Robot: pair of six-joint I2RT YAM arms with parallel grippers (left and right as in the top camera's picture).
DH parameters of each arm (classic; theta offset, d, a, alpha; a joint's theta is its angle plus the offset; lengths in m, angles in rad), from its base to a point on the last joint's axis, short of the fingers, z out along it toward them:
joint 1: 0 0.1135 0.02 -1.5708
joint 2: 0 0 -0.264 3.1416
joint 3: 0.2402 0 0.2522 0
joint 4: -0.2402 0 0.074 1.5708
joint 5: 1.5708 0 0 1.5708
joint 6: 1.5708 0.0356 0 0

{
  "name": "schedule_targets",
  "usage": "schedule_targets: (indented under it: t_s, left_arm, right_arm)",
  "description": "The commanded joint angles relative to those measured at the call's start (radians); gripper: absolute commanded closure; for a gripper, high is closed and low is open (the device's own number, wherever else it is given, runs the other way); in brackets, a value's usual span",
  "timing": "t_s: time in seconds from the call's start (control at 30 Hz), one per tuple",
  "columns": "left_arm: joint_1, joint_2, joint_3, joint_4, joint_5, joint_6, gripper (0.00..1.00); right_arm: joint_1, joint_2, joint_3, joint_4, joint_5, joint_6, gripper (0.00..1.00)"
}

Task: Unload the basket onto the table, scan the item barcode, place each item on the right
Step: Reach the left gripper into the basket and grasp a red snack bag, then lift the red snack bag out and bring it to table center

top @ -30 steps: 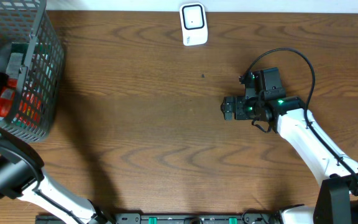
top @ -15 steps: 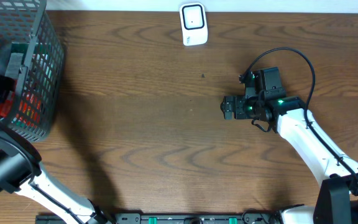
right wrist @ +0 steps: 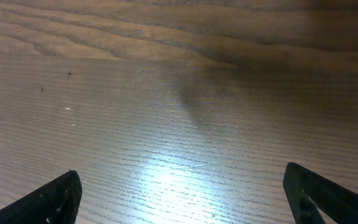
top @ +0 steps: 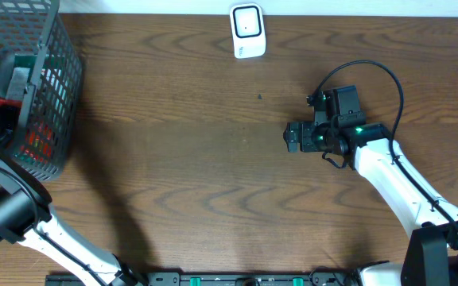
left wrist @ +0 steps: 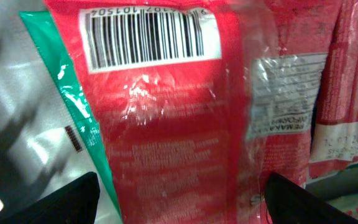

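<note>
Inside the basket (top: 50, 71): left gripper (left wrist: 182, 200) open around a red packet (left wrist: 166, 130).
The packet's long axis runs straight away from the spread fingers, with the barcode (left wrist: 148, 37) at its far end; this arm is much the nearer. The right gripper (top: 293, 137), also open, hovers empty over the table (top: 173, 159), and the scanner (top: 247, 32) stands at the far edge.

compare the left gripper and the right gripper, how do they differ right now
The left gripper reaches into the grey plastic lattice basket, while the right gripper sits out over the brown wooden table. The left gripper faces a glossy red plastic packet with a barcode, close up; the right gripper faces only bare wood. Both stand wide open, and neither visibly grips anything.
</note>
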Motion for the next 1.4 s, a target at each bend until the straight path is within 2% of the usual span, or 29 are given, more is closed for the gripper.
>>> schedule_targets:
  t_s: [0.0,0.13,0.27,0.43,0.53,0.73,1.07,1.13,1.23,1.37]
  left_arm:
    - [0.006,0.011,-0.053,0.024,0.005,0.014,0.16]
    - [0.006,0.011,-0.088,0.049,0.005,0.013,0.18]
    - [0.006,0.009,-0.088,0.05,0.045,0.013,0.39]
    - [0.006,-0.005,-0.087,0.05,0.062,0.013,0.74]
    - [0.007,-0.035,-0.078,0.05,0.066,0.012,0.89]
    - [0.007,-0.153,-0.046,0.049,0.068,0.01,0.93]
    - [0.004,-0.527,-0.042,0.087,0.069,-0.062,0.93]
    - [-0.001,-0.594,-0.042,0.079,0.105,-0.064,0.93]
    - [-0.025,-0.691,-0.043,0.035,0.232,-0.057,0.92]
    - [-0.105,-0.764,-0.043,-0.072,0.39,0.024,0.92]
  right_arm:
    - [0.003,-0.004,-0.005,0.0,0.008,-0.003,0.01]
    - [0.003,-0.004,-0.005,0.0,0.008,-0.003,0.01]
    - [0.003,-0.004,-0.005,0.0,0.008,-0.003,0.01]
    - [0.003,-0.004,-0.005,0.0,0.008,-0.003,0.01]
    - [0.003,-0.004,-0.005,0.0,0.007,-0.003,0.01]
    - [0.003,-0.004,-0.005,0.0,0.007,-0.003,0.01]
    - [0.003,-0.004,-0.005,-0.001,0.003,-0.002,0.01]
    - [0.0,-0.005,-0.003,-0.001,0.001,0.002,0.01]
    - [-0.025,-0.007,0.018,-0.028,-0.077,0.004,0.01]
    - [-0.082,-0.028,0.063,-0.105,-0.154,-0.013,0.01]
